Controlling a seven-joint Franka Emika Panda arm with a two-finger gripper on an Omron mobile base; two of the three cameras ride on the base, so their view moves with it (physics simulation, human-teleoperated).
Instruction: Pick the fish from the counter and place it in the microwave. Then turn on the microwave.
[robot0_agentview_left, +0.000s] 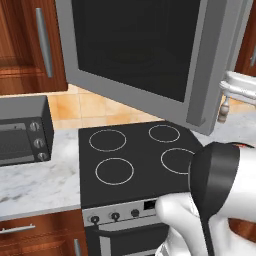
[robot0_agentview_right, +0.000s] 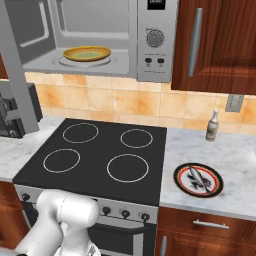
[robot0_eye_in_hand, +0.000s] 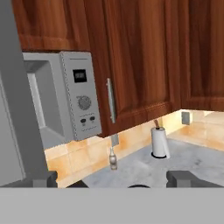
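Note:
The fish (robot0_agentview_right: 197, 178), slender and silvery-grey, lies on a red-rimmed plate (robot0_agentview_right: 216, 186) on the white marble counter (robot0_agentview_right: 235, 155), right of the stovetop. Above the stove, the microwave (robot0_agentview_right: 156, 40) has its door (robot0_agentview_right: 15, 65) swung wide open to the left. A yellow plate (robot0_agentview_right: 87, 53) sits inside. In the hand view my gripper (robot0_eye_in_hand: 114, 178) is open and holds nothing. It hangs in the air just right of the door (robot0_eye_in_hand: 11, 100), facing the microwave's control strip (robot0_eye_in_hand: 83, 103). It is well away from the fish.
The black four-ring stovetop (robot0_agentview_right: 100, 150) lies under the microwave. A dark toaster oven (robot0_agentview_left: 22, 132) stands on the counter to its left. A small bottle (robot0_agentview_right: 213, 125) stands at the back wall and a paper towel roll (robot0_eye_in_hand: 160, 142) in the corner. Reddish-brown cabinets (robot0_agentview_right: 215, 45) flank the microwave.

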